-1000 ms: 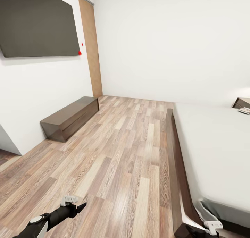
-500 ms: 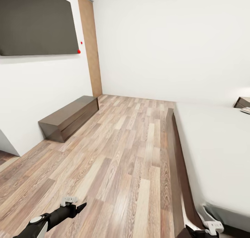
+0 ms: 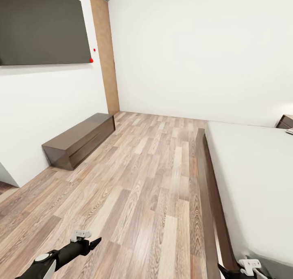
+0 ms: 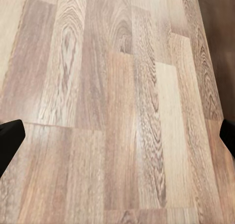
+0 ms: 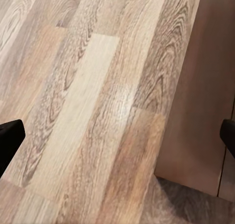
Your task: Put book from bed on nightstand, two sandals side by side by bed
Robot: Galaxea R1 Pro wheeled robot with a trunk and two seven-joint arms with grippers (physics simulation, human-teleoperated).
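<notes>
From the head camera, you have the bed (image 3: pixel 252 177) along your right, its dark frame running away over the plank floor (image 3: pixel 138 189), and a nightstand (image 3: pixel 286 121) just showing at the far right edge; the book's edge just shows by it and the sandals are not in sight, so swing right and scan the mattress before committing an arm. The left wrist camera looks down on bare planks with the left gripper (image 4: pixel 117 136) spread wide and empty. The right gripper (image 5: pixel 117 136), equally wide and empty, hangs near the bed frame, so keep it clear.
</notes>
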